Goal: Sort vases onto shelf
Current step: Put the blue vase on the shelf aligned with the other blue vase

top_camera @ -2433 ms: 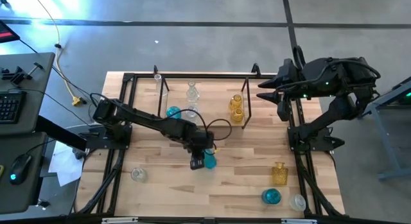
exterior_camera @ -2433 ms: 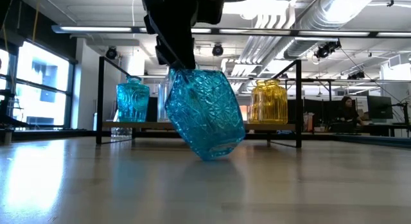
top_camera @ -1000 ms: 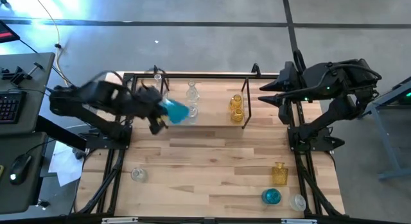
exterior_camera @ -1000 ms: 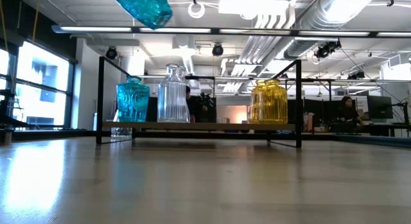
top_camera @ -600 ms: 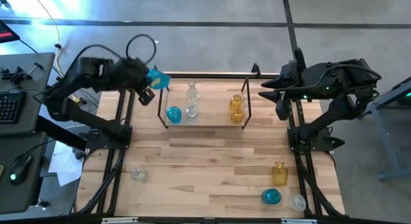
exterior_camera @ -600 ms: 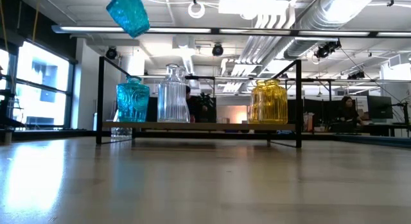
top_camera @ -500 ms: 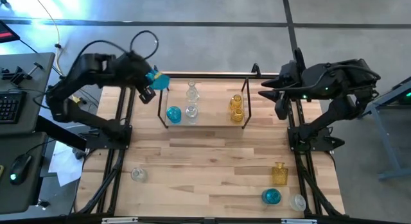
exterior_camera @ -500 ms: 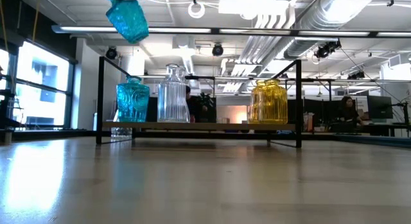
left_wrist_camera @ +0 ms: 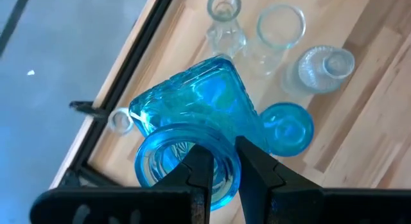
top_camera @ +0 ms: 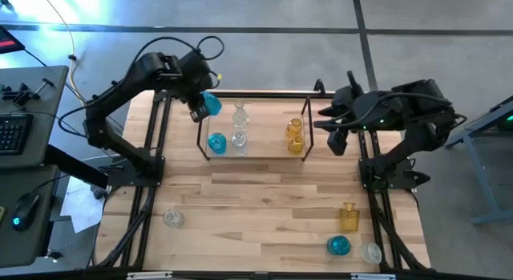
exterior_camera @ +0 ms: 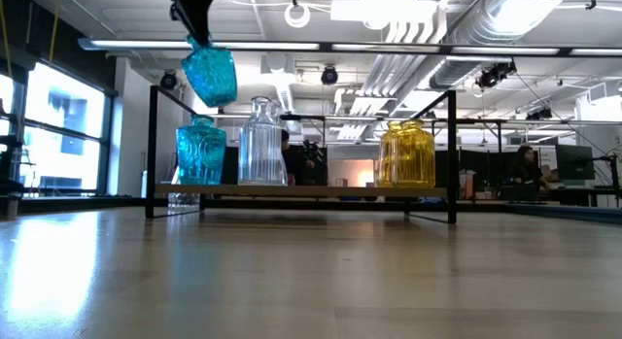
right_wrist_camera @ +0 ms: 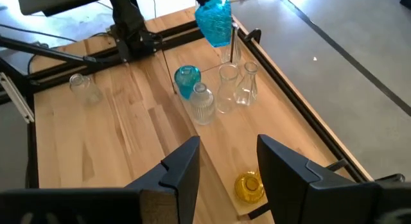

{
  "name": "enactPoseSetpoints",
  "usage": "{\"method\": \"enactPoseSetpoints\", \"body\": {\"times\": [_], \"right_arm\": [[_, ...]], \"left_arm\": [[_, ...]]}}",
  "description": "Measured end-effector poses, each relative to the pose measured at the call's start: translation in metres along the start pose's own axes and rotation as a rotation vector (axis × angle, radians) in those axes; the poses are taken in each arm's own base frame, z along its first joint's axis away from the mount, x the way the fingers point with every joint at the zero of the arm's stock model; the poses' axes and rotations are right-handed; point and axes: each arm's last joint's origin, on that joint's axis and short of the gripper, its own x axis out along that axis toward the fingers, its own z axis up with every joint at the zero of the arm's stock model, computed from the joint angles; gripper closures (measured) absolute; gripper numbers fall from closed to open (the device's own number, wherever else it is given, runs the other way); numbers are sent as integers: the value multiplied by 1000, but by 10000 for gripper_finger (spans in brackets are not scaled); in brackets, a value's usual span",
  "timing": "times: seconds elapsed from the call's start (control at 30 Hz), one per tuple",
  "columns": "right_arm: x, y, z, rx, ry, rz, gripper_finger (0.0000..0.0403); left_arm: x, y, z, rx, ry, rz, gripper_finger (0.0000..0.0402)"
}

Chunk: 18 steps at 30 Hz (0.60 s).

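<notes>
1. The left gripper (left_wrist_camera: 218, 169) is pinching the rim of a blue vase (top_camera: 210, 104), one finger inside the mouth and one outside, and holding it in the air above the shelf (top_camera: 309, 119) near that rack's left end, by the table's far edge.
2. In the low view the blue vase (exterior_camera: 210, 75) is hanging tilted, above a second blue vase (exterior_camera: 200, 154) already standing on the shelf floor.
3. The right gripper (right_wrist_camera: 221, 161) is waiting half open and empty, beside the shelf's right end.
4. Likely risks: the rim grip is thin, so the tilted vase may slip or swing; lowered like this, it may knock the standing blue vase or the clear bottles (top_camera: 239, 115) beside it, or catch on a black shelf rod.
</notes>
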Motion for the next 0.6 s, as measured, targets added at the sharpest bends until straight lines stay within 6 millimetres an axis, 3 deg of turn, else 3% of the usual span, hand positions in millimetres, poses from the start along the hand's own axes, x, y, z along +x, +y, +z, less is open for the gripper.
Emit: {"method": "enactPoseSetpoints", "body": {"times": [0.6], "right_arm": [[-7, -5, -1, -35, -27, -18, 267]], "left_arm": [[41, -5, 23, 66, 114, -89, 364]]}}
